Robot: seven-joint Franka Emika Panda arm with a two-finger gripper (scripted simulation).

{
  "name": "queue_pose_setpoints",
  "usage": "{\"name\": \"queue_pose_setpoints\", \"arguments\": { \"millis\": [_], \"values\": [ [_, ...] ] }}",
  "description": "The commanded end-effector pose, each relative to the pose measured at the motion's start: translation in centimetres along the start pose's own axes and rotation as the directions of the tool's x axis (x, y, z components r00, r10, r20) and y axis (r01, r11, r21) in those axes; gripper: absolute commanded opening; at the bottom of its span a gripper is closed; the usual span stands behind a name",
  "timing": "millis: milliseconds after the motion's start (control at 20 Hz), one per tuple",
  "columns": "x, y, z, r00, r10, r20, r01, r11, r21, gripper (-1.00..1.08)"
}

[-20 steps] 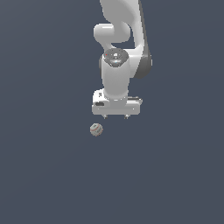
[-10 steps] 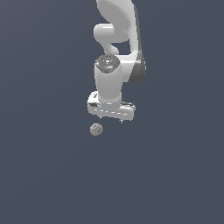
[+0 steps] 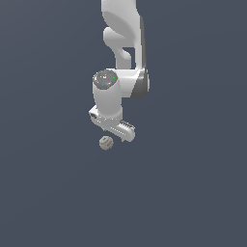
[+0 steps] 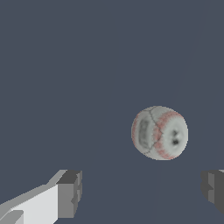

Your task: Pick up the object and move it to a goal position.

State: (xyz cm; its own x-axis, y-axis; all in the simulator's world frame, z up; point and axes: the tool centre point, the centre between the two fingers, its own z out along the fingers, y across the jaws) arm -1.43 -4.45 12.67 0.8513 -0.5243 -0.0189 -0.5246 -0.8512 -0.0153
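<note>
Gripper (image 3: 112, 131) jaws spread wide, holding nothing, hovering near ball (image 3: 106, 143); ball sits free at roughly 7 o'clock of it in exterior view. Approach still under way I'd say; descend, grasp, carry to goal all left

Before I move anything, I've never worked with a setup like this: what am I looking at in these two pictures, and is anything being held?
These are simulator renders of one white robot arm. The exterior view looks from off the arm: its gripper hangs beside a small pale ball with reddish stripes, lying on a plain dark surface. The wrist view comes from a camera on the arm's wrist: the two dark fingers stand wide apart, and the ball lies beyond them, not between them. Nothing is held yet; the ball is the only loose thing visible.
</note>
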Motion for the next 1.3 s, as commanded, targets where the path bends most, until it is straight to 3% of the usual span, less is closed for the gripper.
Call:
{"name": "queue_pose_setpoints", "arguments": {
  "millis": [0, 550, 1250],
  "values": [
    [0.4, 1.0, 0.7, 0.996, 0.086, -0.004, -0.086, 0.996, -0.002, 1.00],
    [1.6, 3.9, 2.5, 0.950, 0.313, -0.020, -0.313, 0.950, -0.007, 1.00],
    [1.7, 4.3, 4.6, 0.940, 0.341, -0.023, -0.341, 0.940, -0.008, 1.00]
  ]
}}
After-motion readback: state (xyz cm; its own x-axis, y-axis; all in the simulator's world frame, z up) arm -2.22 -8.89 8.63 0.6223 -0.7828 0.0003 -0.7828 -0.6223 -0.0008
